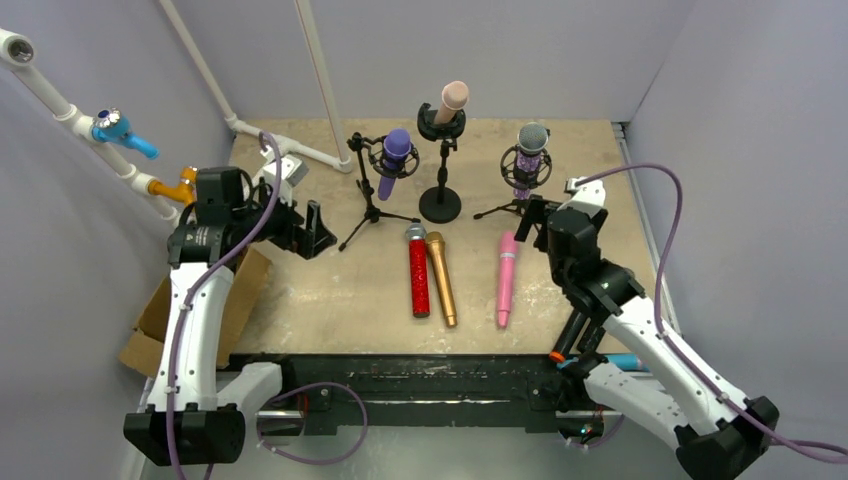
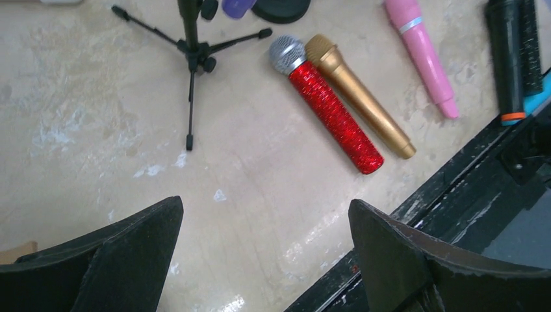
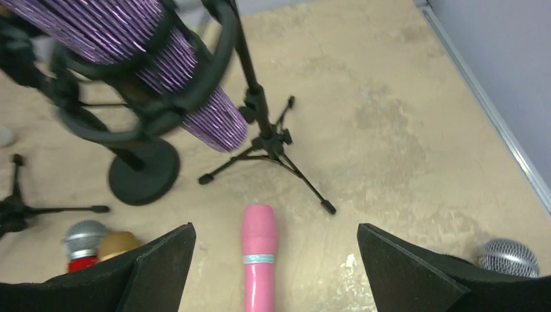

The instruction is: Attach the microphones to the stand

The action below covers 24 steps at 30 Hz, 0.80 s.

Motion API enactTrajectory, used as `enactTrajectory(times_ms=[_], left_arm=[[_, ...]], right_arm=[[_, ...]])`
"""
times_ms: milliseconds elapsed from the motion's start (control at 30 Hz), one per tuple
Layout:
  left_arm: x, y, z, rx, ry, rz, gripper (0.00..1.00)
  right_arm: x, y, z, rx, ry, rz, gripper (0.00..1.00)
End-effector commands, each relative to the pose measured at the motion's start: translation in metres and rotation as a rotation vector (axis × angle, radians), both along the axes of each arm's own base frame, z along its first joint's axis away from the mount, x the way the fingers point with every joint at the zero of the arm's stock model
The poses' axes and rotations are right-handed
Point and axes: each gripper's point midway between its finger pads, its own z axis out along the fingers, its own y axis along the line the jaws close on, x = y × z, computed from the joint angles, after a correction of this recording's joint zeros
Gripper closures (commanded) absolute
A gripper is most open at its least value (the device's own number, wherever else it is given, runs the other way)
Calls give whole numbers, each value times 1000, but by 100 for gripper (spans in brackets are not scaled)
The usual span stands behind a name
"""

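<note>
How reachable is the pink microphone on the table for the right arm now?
Probably yes. The right gripper is open, with the pink microphone lying free between its fingers in the wrist view. The legs of the tripod stand sit beyond the microphone's head, apart from it, so a straight descent looks clear.

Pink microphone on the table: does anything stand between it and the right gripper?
Nothing visible does. The pink stick microphone lies ahead of the open right gripper, centred between its fingers in the wrist view. The feet of the black tripod stand rest beyond its head, not touching.
</note>
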Motion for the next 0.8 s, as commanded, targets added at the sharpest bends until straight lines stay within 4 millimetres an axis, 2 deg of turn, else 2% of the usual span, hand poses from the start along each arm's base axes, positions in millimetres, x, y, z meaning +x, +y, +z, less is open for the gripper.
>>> enactTrajectory(times_ms=[0,133,200,233,367,500,667,767], left_arm=[[21,23,-37,92,-54,91,0],[35,36,-73,128,-87,152,0],[42,44,-91,139,-96,181,0],[46,48,-99,143,-106,199,0],[66,65,-124,133,-147,279,0],[86,79,-140,93,-178,364,0],[104,85,-149,56,-240,414,0],[112,87,-150,49,-280,419,0]], right_arm=[[2,-22,-44,53,-1,-197,1],[5,-42,-63,41,-104,-309,1],[7,-50,-67,40,-159,-359,1],[10,-52,-62,47,-206,-379,1],[17,-72,-71,-57,-274,-426,1],[26,-94,-77,-63,-329,-474,1],[45,-111,-88,-75,-331,-464,1],[58,-114,-98,-91,-314,-448,1]])
